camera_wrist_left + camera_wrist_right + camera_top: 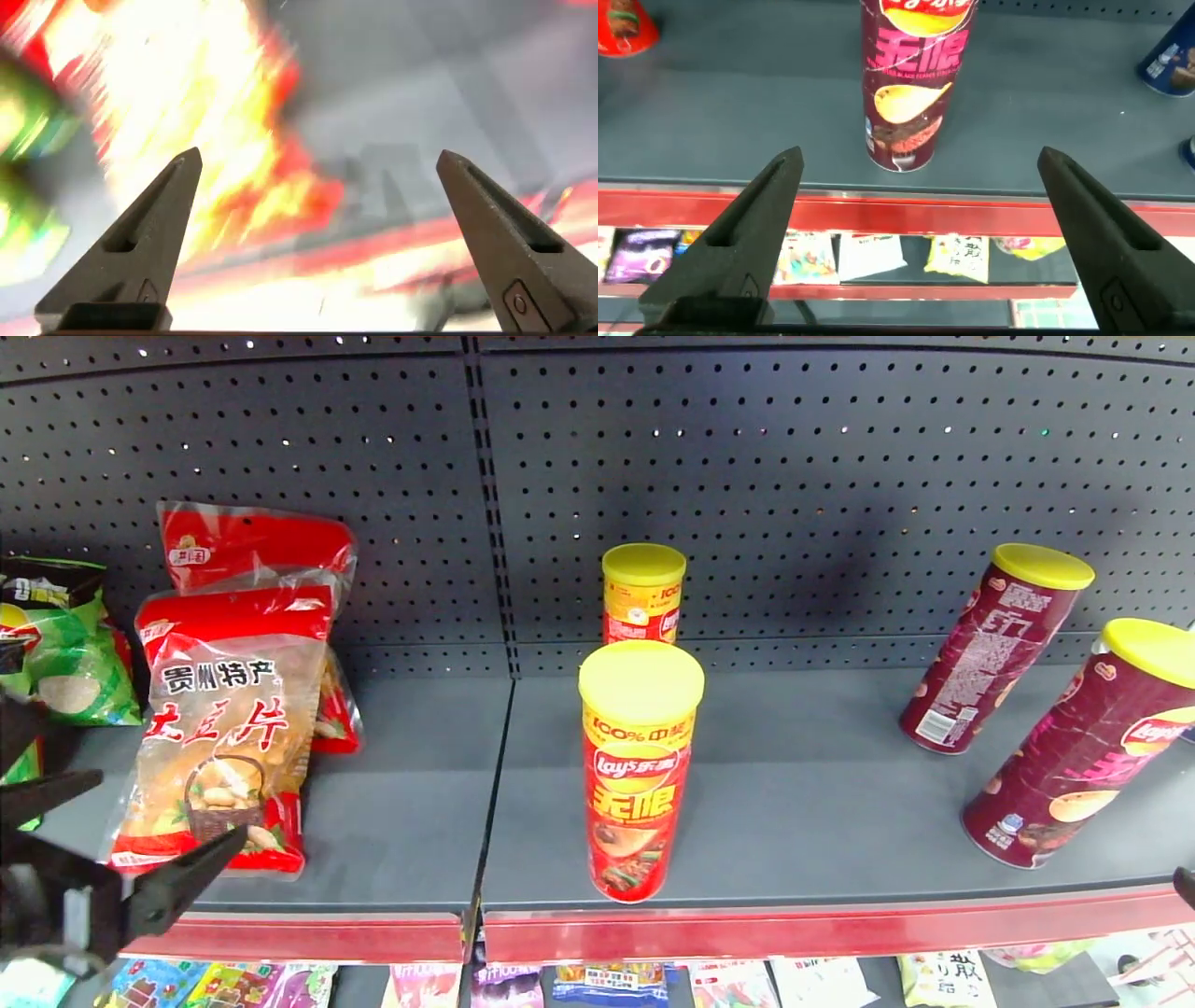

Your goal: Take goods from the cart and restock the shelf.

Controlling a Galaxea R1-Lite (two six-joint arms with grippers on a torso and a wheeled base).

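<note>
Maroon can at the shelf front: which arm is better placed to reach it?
Right: the open right gripper faces the maroon can straight on; the left gripper hangs by the red snack bags.

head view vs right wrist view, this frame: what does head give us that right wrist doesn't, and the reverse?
Head view, not right wrist: red snack bags, green bag, rear red can, back maroon can, the pegboard wall, and the open left gripper low beside the bags.
Right wrist view, not head: the open right gripper seen close, held before the shelf edge.
Shared: the front maroon can standing near the shelf's front, the red edge strip, and packets on the shelf below.
</note>
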